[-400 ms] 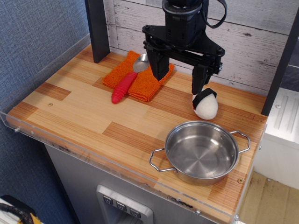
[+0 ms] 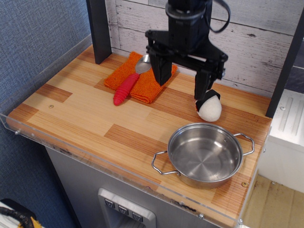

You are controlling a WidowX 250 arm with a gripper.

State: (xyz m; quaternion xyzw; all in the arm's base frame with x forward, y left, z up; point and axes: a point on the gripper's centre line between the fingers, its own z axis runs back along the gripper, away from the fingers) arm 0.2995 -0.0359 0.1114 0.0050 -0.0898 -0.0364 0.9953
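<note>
My black gripper (image 2: 183, 84) hangs open above the back of the wooden counter, its fingers spread wide with nothing between them. The right finger (image 2: 203, 88) ends just above and left of a white rice-ball toy with a black band (image 2: 209, 106), which lies on the counter; I cannot tell whether they touch. The left finger (image 2: 161, 71) stands over the right edge of an orange cloth (image 2: 137, 80). A spoon with a red handle and metal bowl (image 2: 128, 83) lies on that cloth.
A steel pot with two handles (image 2: 204, 154) sits at the front right, just in front of the rice-ball toy. A black post (image 2: 99, 28) stands at the back left. A clear plastic rim (image 2: 95, 156) lines the counter's front and left edges.
The gripper has lowered very slightly. The rice-ball toy, spoon, cloth and pot have not moved.
</note>
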